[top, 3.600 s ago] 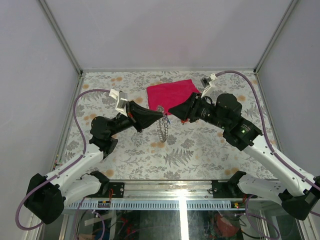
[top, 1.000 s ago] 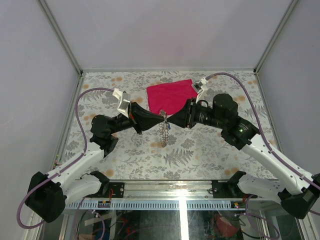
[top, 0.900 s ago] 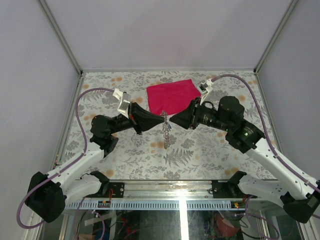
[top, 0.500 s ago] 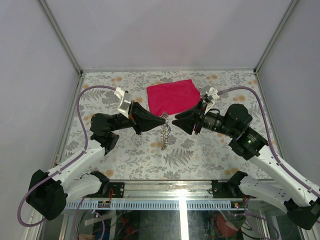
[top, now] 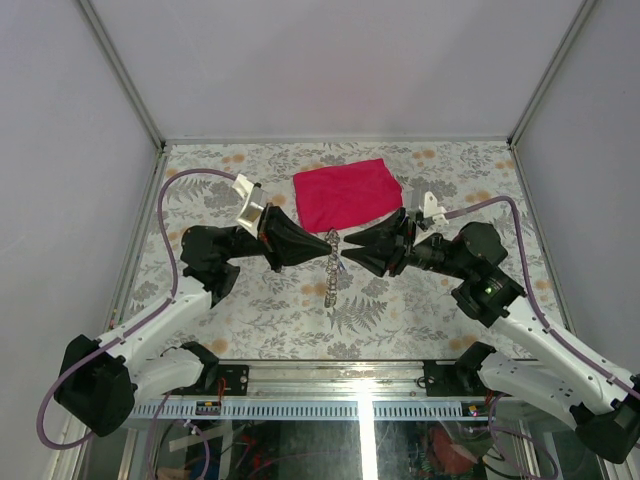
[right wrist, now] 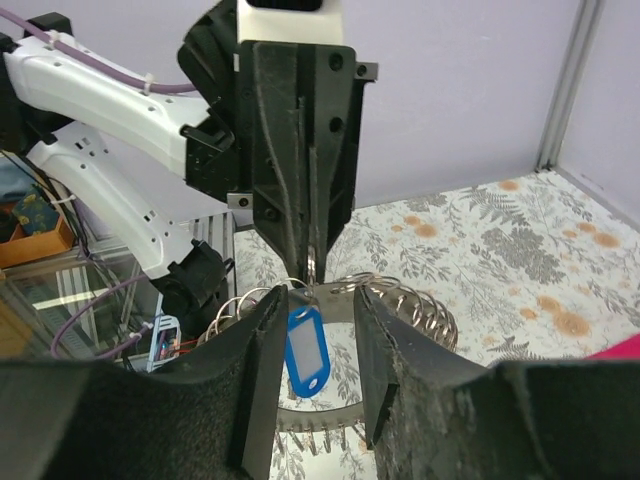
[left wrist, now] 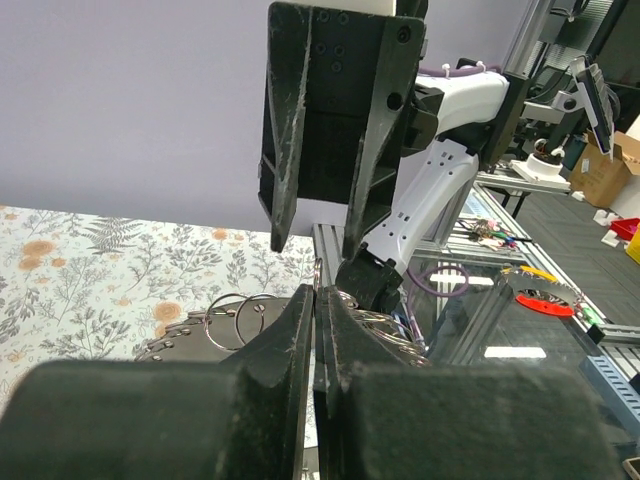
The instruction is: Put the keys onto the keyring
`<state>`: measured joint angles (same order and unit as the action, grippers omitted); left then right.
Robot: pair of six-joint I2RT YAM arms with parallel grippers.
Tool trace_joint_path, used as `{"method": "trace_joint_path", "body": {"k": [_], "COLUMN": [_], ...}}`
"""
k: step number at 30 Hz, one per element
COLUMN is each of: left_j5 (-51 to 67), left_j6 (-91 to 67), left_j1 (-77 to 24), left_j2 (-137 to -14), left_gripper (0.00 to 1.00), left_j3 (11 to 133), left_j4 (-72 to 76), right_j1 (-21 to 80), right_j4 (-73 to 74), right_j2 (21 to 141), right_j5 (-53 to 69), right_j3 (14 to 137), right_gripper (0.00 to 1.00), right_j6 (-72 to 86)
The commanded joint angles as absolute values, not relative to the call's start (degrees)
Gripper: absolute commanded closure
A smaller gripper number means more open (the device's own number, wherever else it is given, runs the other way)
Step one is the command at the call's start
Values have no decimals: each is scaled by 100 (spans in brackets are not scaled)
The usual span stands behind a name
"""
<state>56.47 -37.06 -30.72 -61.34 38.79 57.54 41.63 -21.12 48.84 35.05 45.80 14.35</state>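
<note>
My left gripper [top: 326, 240] is shut on the top edge of the keyring [top: 331, 272], a large silver ring strung with several small wire rings, which hangs above the table. In the right wrist view the left gripper [right wrist: 312, 258] pinches the keyring [right wrist: 330, 420] from above, and a blue key tag [right wrist: 305, 350] dangles inside it. My right gripper [top: 346, 252] is open and empty, facing the left one; its fingers [right wrist: 268, 345] stand either side of the tag without touching it. In the left wrist view my left gripper [left wrist: 318, 295] clamps the thin ring edge, with the right gripper [left wrist: 314, 245] open opposite.
A red cloth [top: 347, 192] lies flat at the back centre of the floral tabletop [top: 420, 300]. Purple cables loop from both arms. Grey walls enclose the table on three sides.
My right gripper has shifted slightly nearer the front, still beside the keyring. My left gripper has shifted slightly nearer the front, still holding the hanging ring.
</note>
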Motion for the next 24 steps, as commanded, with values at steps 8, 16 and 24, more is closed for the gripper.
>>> {"method": "trace_joint_path", "body": {"k": [8,16,24], "left_j5": [5743,5756,5752], "left_j6": [-3771,-3746,-3727], "left_j1": [-3137,-3158,-3164], "left_j2": [-6190,-6202,-6197], "left_gripper": [100,100,100], "left_j3": [4183,4194,4209], "left_j4": [6267,6233,6206], "right_j1": [4152,4155,4157], "right_j4": [-2777,-2786,-2786], "right_j2": [5088,5224,5322], "right_j5": [4008,4106,4216], "right_j3": [4702,4723,4764], "right_gripper": [67,71,82], "right_j6": [1343,1358,1389]}}
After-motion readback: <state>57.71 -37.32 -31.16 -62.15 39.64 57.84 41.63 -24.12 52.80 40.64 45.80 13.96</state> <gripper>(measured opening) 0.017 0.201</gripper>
